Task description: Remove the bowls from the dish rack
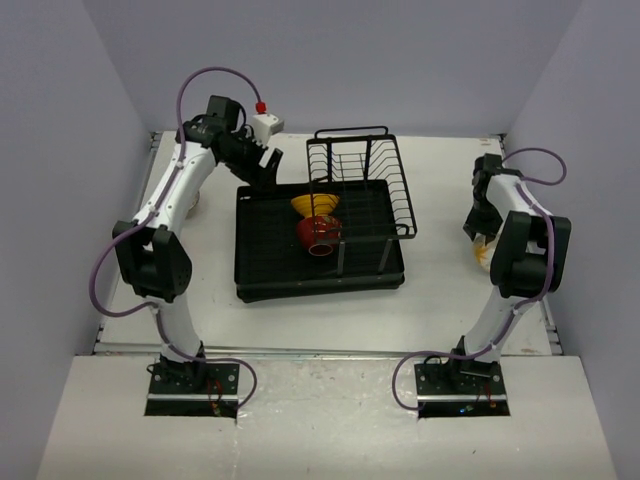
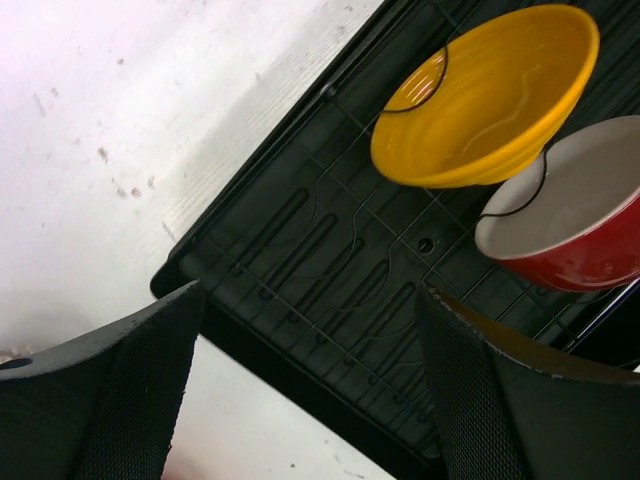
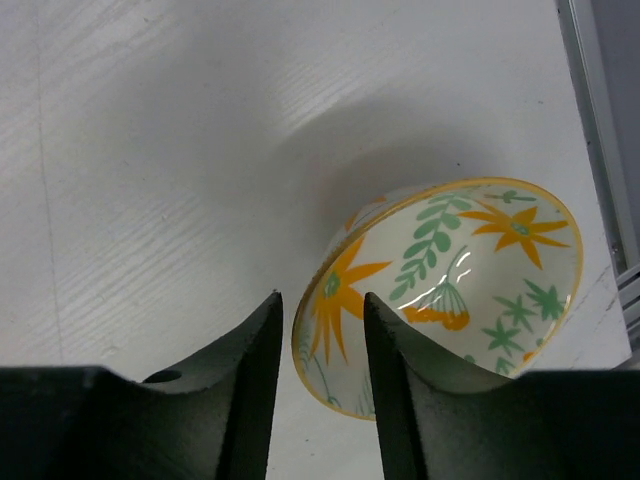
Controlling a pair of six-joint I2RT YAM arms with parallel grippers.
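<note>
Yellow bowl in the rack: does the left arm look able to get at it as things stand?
Probably yes. The left pincer hangs open at the dish rack's corner, only bare tray between it and the yellow bowl; the red bowl lies beyond.

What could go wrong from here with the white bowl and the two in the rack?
1. The right gripper is opening around the rim of the tilted white bowl with orange and green flowers, near the table's right edge; it may slip or roll off.
2. The open left gripper may knock the glossy red bowl when reaching for the yellow bowl close beside it in the black dish rack.
</note>
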